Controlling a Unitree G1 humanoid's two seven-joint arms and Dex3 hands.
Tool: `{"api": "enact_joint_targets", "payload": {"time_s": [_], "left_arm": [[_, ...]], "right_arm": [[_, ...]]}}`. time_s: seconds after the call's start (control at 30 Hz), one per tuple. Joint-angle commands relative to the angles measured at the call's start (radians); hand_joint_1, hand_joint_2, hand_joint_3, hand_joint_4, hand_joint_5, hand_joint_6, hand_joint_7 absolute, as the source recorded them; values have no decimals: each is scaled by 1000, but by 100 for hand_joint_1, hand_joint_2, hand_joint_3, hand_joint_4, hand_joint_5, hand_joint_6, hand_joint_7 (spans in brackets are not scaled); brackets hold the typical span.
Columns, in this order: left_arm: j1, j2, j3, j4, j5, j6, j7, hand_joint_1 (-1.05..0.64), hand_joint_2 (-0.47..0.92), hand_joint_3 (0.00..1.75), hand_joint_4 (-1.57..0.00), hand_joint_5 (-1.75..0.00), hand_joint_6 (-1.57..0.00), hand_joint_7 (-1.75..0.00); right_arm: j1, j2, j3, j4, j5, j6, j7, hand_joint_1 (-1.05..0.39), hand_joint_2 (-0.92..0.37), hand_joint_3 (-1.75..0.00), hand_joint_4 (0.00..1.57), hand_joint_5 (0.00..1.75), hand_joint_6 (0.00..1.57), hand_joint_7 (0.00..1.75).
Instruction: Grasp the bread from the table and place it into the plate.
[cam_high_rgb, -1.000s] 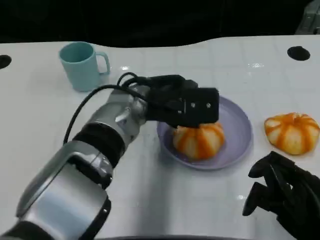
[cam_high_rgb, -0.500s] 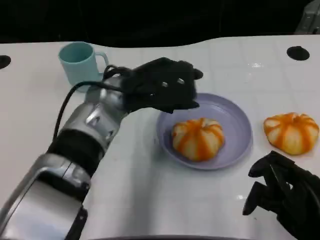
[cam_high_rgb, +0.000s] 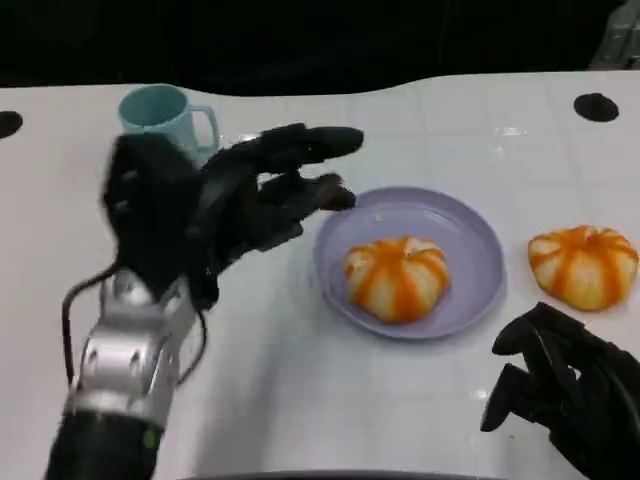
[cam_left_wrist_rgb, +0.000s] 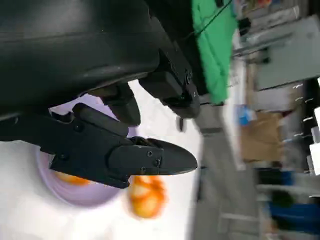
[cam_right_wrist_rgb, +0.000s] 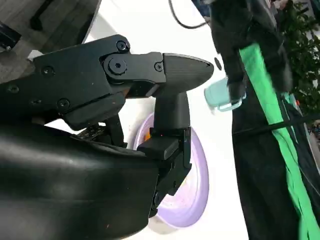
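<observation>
A striped orange bread (cam_high_rgb: 397, 277) lies in the lilac plate (cam_high_rgb: 455, 225) at the table's middle. A second bread (cam_high_rgb: 584, 264) sits on the white table to the right of the plate. My left hand (cam_high_rgb: 250, 195) hovers left of the plate, fingers spread and holding nothing. My right hand (cam_high_rgb: 565, 395) rests low at the front right, below the second bread, with nothing in it. The left wrist view looks past the left hand's fingers (cam_left_wrist_rgb: 135, 160) at the plate (cam_left_wrist_rgb: 85, 197) and the second bread (cam_left_wrist_rgb: 146, 195). In the right wrist view the plate (cam_right_wrist_rgb: 195, 185) lies beyond my right hand.
A teal cup (cam_high_rgb: 160, 112) stands at the back left, behind my left hand, and appears as the cup (cam_right_wrist_rgb: 220, 95) in the right wrist view. A dark hole (cam_high_rgb: 597, 105) marks the table's far right. White table surface lies open in front of the plate.
My left hand has moved away from the bread in the plate and drawn back to the left, lifting with fingers spread. The right hand has stayed put.
</observation>
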Motion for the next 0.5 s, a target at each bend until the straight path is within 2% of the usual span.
{"api": "enact_joint_targets", "payload": {"time_s": [0.03,0.1,0.13,0.27,0.5], "left_arm": [[94,-2,89,-202,-186,223,31,-58,92,45,-54,-168,-47,-138],[123,-3,114,-259,-247,289,41,-60,92,47,-60,-173,-42,-159],[147,-16,131,-293,-283,326,66,-60,92,48,-62,-174,-42,-162],[240,-57,166,-412,-385,436,153,-59,92,41,-69,-175,-49,-168],[375,-108,165,-507,-447,480,226,-58,92,42,-76,-175,-48,-171]], "right_arm": [[5,-5,-4,-11,7,-10,2,-44,-92,-42,64,175,50,160],[6,-5,-2,-15,6,-8,0,-44,-92,-42,63,175,50,160],[6,-5,-2,-15,7,-8,-1,-44,-92,-42,63,175,50,159],[4,-8,-1,-14,2,-8,-2,-44,-92,-42,63,175,51,160],[3,-10,-8,-22,14,7,-4,-44,-92,-41,62,175,49,160]]}}
